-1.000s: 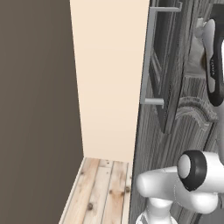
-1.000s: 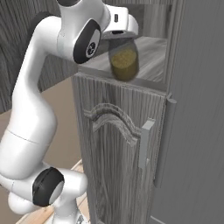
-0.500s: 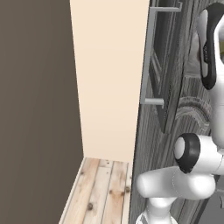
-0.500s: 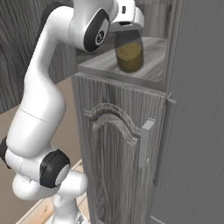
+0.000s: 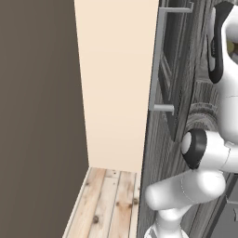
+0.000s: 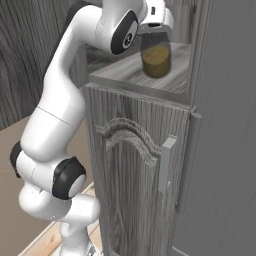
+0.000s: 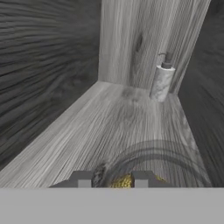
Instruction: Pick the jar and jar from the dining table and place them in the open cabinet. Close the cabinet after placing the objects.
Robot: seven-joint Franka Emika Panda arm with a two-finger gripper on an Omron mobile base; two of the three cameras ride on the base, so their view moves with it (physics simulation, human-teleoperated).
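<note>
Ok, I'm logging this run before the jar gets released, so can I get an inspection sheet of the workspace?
Surface: grey wood shelf inside the cabinet.
Job's things: jar with olive-yellow filling, upright, over the shelf; contact unclear.
Clutter: small pale cylinder at the shelf's back corner.
Grippers: gripper shut on the jar from above.
Cables: nothing seen.
Surroundings: silver bar handle, beige wall, plank floor.
</note>
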